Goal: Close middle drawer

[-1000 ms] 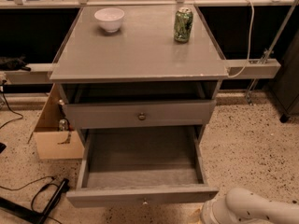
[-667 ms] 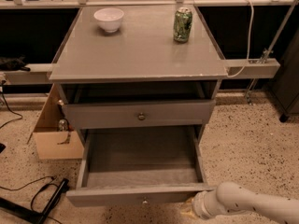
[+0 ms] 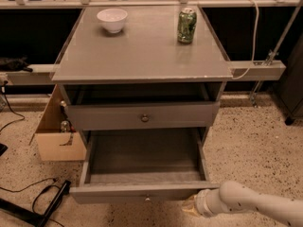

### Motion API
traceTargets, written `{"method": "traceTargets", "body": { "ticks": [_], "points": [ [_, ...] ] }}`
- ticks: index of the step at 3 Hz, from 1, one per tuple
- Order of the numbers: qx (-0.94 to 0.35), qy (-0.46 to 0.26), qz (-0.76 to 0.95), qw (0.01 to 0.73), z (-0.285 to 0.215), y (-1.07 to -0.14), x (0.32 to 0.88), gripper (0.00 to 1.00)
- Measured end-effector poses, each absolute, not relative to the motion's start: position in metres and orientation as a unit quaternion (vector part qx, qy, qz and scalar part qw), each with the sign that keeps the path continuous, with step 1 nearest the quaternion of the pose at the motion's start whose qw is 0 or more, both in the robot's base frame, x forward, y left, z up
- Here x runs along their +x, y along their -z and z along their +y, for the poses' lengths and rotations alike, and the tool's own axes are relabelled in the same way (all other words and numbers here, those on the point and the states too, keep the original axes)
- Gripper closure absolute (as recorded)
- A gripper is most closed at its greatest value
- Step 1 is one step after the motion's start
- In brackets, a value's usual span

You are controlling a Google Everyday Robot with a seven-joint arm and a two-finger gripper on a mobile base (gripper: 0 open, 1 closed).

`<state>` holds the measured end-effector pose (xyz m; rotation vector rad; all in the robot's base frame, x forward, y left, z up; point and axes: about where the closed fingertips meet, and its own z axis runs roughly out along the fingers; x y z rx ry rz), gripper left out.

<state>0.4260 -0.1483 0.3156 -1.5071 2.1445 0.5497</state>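
Observation:
The middle drawer [image 3: 142,192] is pulled far out of the grey cabinet. Its low plain front faces me, with a small knob [image 3: 148,198] at its centre, and its deep grey box is empty. My gripper [image 3: 190,206] reaches in from the lower right on a white arm [image 3: 246,205]. It is right at the lower right part of the drawer's front, and I cannot tell whether it touches. The upper drawer [image 3: 142,115], which has a taller front and a dark knob, stands slightly out.
A white bowl [image 3: 112,19] and a green can [image 3: 187,26] stand on the cabinet top [image 3: 142,56]. An open cardboard box [image 3: 57,136] sits on the floor to the left. Cables and a black bar [image 3: 38,207] lie at the lower left. A rail crosses behind the cabinet.
My arm has moved left, from the lower right corner up to the right part of the drawer's front. The drawer has moved in slightly.

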Motion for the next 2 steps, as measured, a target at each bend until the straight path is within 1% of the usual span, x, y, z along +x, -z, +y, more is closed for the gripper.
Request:
{"method": "traceTargets", "body": {
  "ticks": [2],
  "points": [
    [-0.547, -0.183, 0.777, 0.251, -0.1517, -0.3209, 0.4552, 1.00]
  ]
}}
